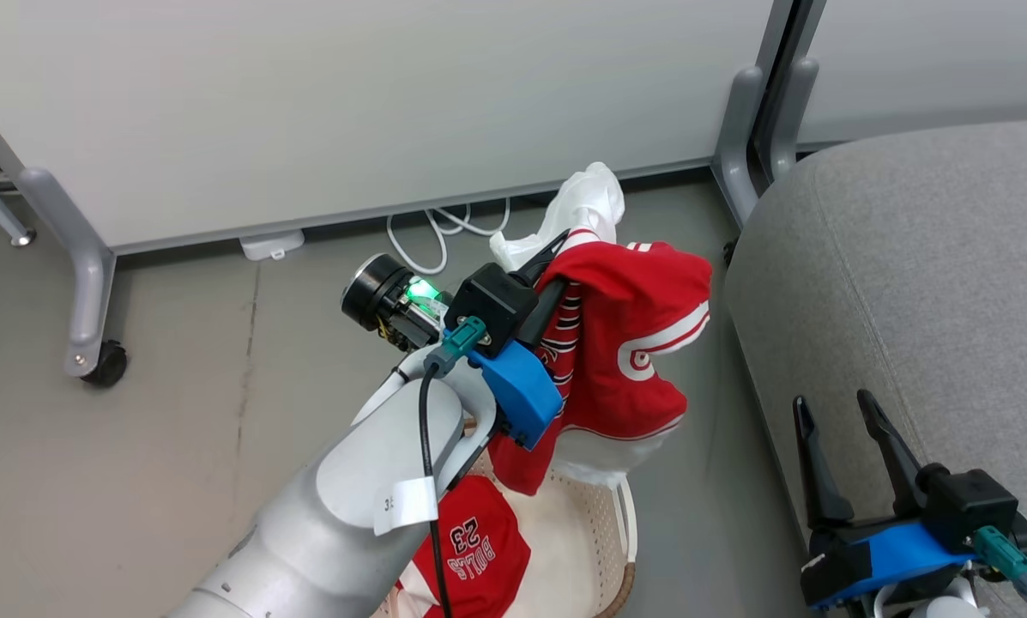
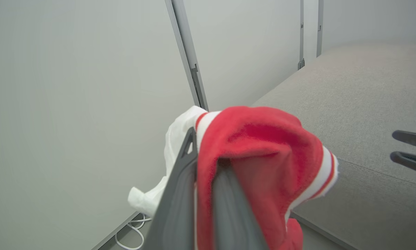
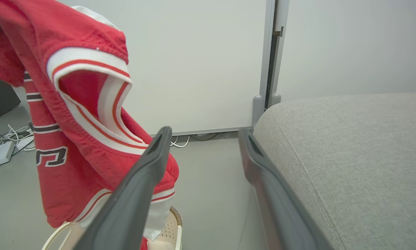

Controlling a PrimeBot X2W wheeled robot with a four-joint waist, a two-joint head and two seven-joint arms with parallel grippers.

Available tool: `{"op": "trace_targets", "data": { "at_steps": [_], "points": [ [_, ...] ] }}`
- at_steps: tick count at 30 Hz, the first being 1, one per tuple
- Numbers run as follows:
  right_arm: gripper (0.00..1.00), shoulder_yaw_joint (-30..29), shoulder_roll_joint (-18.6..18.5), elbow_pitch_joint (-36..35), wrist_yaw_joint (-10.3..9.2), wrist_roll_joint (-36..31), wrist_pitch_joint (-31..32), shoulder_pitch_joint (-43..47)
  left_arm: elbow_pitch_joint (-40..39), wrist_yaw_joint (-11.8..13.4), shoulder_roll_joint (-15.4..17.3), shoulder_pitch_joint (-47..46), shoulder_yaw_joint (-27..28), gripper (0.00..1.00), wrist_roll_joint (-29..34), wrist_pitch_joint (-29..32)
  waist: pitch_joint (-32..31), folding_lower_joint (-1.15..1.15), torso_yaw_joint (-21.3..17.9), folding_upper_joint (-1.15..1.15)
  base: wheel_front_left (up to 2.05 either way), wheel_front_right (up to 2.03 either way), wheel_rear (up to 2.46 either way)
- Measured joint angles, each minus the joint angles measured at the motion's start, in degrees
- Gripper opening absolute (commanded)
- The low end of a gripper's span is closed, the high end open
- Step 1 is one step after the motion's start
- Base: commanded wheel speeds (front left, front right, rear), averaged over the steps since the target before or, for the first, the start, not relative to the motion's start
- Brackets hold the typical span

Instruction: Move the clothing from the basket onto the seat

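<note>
Currently the extended left gripper point(image 1: 554, 268) pinches a red jersey point(image 1: 625, 343) aloft over the basket point(image 1: 601, 525) rim; open floor point(image 1: 702, 502) separates it from the seat point(image 1: 908, 275)'s left edge, where the right gripper point(image 1: 832, 402) hovers spread.

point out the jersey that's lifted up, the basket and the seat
lifted jersey point(image 1: 603, 386), head view, on its red body left of the white armhole trim
basket point(image 1: 577, 528), head view, on the perforated cream inner wall
seat point(image 1: 908, 283), head view, on the grey fabric top
</note>
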Motion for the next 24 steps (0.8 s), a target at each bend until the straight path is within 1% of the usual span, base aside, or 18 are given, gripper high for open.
{"op": "trace_targets", "data": {
  "at_steps": [7, 15, 21, 24],
  "points": [
    [1.00, 0.0, 0.3, 0.2, 0.00, -0.4, 0.0, 1.5, -0.7, -0.5, 0.0, 1.3, 0.5, 0.00, 0.6, 0.0, -2.7, 0.00, 0.3, 0.00, 0.00, 0.00, 0.00],
    [1.00, 0.8, 0.3, 0.1, 0.00, -0.4, 0.0, 2.1, -0.7, -0.9, 0.0, 2.0, 0.7, 0.00, 0.9, 0.0, -3.8, 0.00, 0.9, 0.00, 0.00, 0.00, 0.00],
    [1.00, 3.3, 0.4, -0.1, 0.00, -0.4, 0.0, 1.6, -1.0, -1.0, 0.0, 2.0, 1.0, 0.00, 1.3, 0.0, -3.6, 0.01, 1.4, 0.00, 0.00, 0.00, 0.00],
    [1.00, 5.9, 0.3, -0.1, 0.00, -0.4, 0.0, 0.4, -1.0, -1.0, 0.0, 2.0, 1.2, 0.00, 1.3, 0.0, -3.2, 0.01, 1.5, 0.00, 0.00, 0.00, 0.00]
  ]
}}
